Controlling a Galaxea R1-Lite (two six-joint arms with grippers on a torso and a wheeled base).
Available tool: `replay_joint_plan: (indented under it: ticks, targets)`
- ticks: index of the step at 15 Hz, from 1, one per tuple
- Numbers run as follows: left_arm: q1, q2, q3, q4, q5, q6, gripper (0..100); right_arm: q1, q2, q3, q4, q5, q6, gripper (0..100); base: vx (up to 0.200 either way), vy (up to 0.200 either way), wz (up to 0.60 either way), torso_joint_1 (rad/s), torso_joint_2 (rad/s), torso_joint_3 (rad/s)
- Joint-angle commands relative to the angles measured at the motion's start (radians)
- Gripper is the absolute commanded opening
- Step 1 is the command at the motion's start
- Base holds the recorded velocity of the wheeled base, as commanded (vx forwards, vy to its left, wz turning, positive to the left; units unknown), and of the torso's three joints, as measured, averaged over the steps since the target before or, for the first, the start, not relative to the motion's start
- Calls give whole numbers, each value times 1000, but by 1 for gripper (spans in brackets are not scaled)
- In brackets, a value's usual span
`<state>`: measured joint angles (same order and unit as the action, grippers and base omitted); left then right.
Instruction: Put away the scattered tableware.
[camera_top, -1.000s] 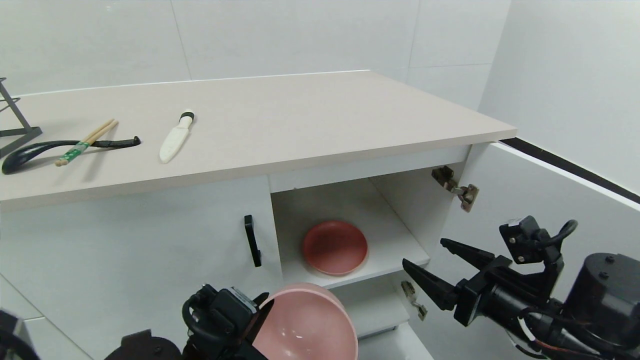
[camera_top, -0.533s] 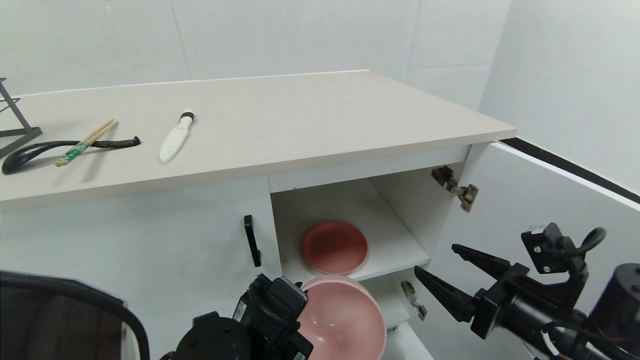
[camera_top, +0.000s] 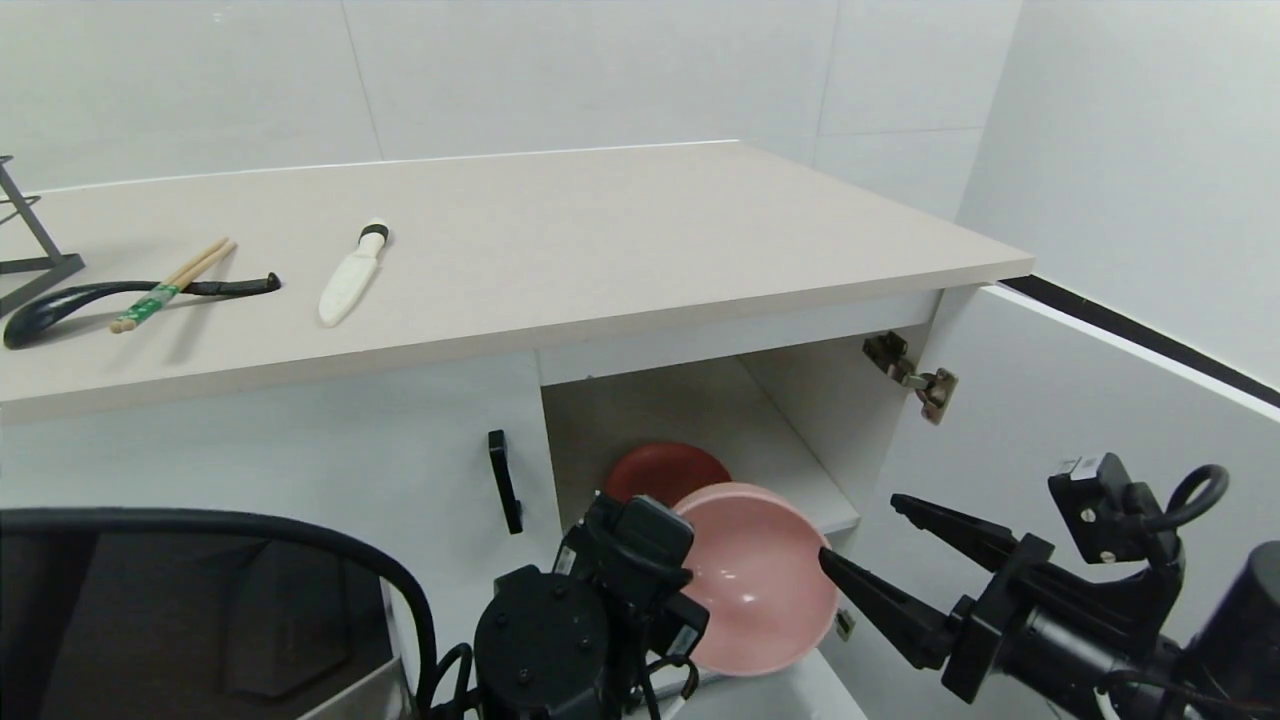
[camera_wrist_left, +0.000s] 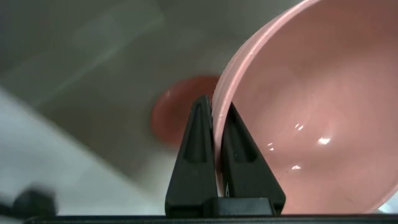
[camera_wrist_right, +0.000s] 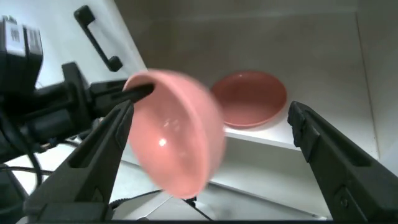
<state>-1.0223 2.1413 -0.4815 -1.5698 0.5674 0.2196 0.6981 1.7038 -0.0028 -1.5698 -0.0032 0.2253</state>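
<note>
Pink bowl (camera_top: 755, 575) had swung over to the front edge of the shelf (camera_top: 795, 480) within the last second, just ahead of the red plate (camera_top: 655, 468), rim clamped in the left claw (camera_wrist_left: 214, 109). And the right claw (camera_top: 858, 525) hung spread apart nearby, empty, so stowing looked close; chopsticks (camera_top: 170, 285), spoon (camera_top: 100, 295) and knife (camera_top: 352, 275) waited on the tabletop (camera_top: 600, 230).

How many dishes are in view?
2: a pink bowl in the left gripper at the cabinet opening, and a red plate on the shelf behind it. More may be hidden inside.
</note>
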Motion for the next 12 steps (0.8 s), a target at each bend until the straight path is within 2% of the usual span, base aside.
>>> replay_joint_plan:
  ticks: [1, 3, 6, 9, 10, 12]
  targets:
    - [5, 34, -77, -1, 23, -8, 0, -34, 17, 0, -1, 0, -1, 100, 0, 0, 0, 0, 0, 0]
    - [8, 35, -80, -1, 26, -20, 0, -77, 33, 1, -1, -3, 0, 100, 0, 0, 0, 0, 0, 0]
    - [28, 34, -88, -1, 26, -22, 0, -112, 85, -8, -1, -6, 2, 100, 0, 0, 0, 0, 0, 0]
    - [33, 35, -126, -1, 25, -23, 0, -135, 166, -48, -1, -6, 5, 100, 0, 0, 0, 0, 0, 0]
    - [30, 39, -140, -1, 20, -34, 0, -146, 183, -60, -1, -6, 5, 100, 0, 0, 0, 0, 0, 0]
    - [28, 60, -197, -1, 17, -39, 0, -169, 204, -89, -1, -6, 5, 100, 0, 0, 0, 0, 0, 0]
